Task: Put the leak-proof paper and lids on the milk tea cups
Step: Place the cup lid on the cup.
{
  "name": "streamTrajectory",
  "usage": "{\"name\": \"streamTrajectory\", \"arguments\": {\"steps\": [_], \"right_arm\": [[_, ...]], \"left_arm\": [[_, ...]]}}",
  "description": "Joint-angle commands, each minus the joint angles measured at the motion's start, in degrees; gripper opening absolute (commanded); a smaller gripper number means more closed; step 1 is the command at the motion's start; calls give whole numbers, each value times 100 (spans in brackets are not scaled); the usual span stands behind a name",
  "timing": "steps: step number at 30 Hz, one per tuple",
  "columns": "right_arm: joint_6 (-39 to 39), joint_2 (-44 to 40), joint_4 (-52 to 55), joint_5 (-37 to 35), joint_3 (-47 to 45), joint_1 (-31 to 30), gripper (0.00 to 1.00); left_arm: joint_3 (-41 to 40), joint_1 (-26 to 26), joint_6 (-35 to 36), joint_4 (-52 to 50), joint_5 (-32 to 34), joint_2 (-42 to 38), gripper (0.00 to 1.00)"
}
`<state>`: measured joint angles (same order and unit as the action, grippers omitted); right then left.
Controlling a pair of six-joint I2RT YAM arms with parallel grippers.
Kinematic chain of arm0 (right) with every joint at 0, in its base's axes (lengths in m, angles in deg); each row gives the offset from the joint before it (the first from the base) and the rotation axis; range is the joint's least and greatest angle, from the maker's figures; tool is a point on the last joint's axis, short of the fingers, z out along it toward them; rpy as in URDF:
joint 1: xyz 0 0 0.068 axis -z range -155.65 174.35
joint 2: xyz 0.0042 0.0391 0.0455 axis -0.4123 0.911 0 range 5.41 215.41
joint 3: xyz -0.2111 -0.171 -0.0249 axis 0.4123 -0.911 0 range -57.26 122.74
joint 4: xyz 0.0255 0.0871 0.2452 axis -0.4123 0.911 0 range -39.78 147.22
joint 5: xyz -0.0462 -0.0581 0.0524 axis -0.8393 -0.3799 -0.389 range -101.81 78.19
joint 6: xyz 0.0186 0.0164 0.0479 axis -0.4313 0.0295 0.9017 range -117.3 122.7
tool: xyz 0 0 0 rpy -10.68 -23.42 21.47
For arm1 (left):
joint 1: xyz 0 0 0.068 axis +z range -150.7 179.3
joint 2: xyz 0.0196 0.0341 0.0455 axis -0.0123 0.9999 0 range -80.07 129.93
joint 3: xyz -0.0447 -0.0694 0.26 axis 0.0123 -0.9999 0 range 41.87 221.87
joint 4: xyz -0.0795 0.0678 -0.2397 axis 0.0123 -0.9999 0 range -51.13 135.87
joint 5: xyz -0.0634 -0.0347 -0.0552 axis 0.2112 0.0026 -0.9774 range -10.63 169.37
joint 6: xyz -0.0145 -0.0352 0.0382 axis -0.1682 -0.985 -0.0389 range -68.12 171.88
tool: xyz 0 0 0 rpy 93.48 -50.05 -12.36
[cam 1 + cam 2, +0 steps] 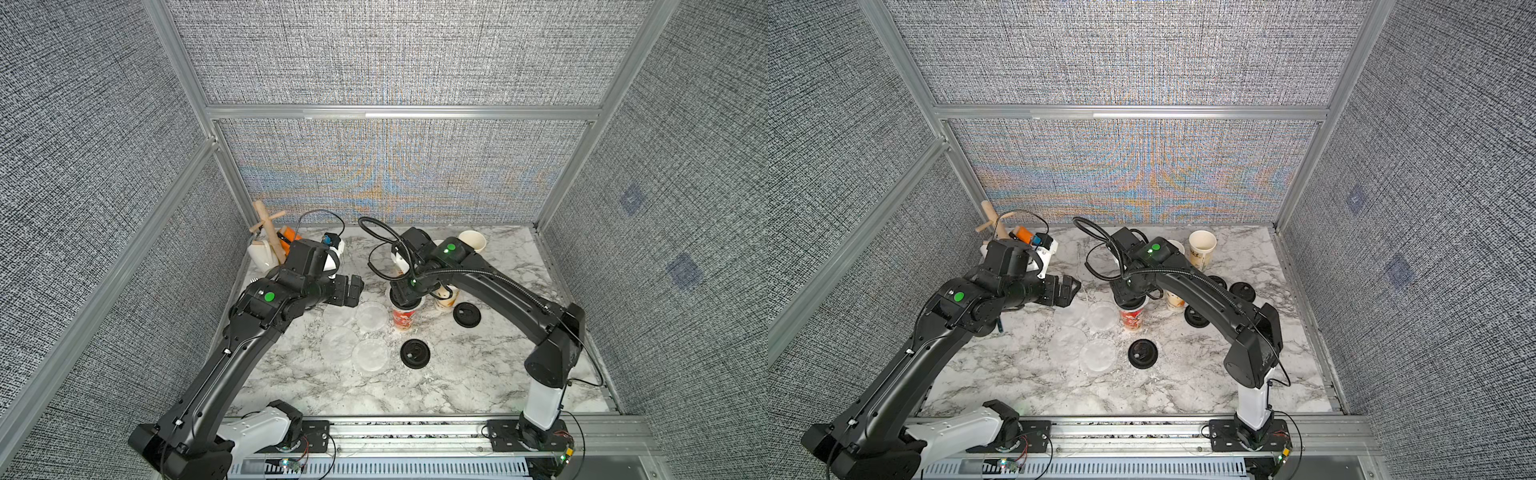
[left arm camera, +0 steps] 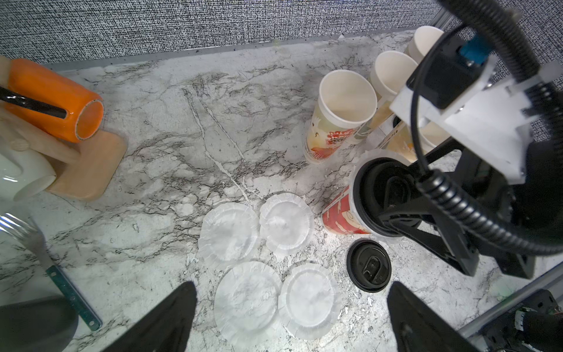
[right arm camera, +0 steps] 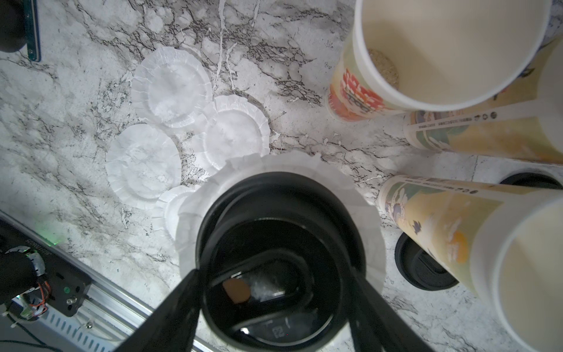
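Red milk tea cup (image 2: 338, 216): stood upright mid-table, its mouth covered by one leak-proof paper disc (image 3: 344, 189) whose frilled edge stuck out all round.
Black lid (image 3: 274, 213): sat on top of that disc, over the cup mouth.
Right gripper (image 3: 272, 269): clenched on the black lid, one finger on each side of its rim.
Left gripper (image 1: 350, 291): released, jaws wide, hovering above the table with nothing in it.
Loose film discs (image 2: 228, 234): four lay flat on the marble table (image 2: 170, 122), clustered just beside the red cup, edges touching or overlapping.
Open cups (image 2: 344, 100): four stood uncovered, from beside the red cup to the back right corner. One showed a brownish patch (image 3: 384, 67) at its bottom; the others' bottoms could not be made out.
Spare black lids (image 1: 414, 353): lay on the table near the cups.
Wooden mug rack (image 2: 88, 164): held an orange mug (image 2: 51, 97) and a white mug (image 2: 21, 173).
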<state>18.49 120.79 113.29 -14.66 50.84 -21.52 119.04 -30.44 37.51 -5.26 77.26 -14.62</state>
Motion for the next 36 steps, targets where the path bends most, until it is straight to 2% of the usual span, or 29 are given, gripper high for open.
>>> {"name": "streamTrajectory", "arguments": {"steps": [1,36], "right_arm": [[-41,6,-59,2,22,-19,73],[-24,-28,36,-172,154,3,83]], "left_arm": [[9,6,42,39,-51,5,99],[-17,20,40,33,-53,-25,99]]}}
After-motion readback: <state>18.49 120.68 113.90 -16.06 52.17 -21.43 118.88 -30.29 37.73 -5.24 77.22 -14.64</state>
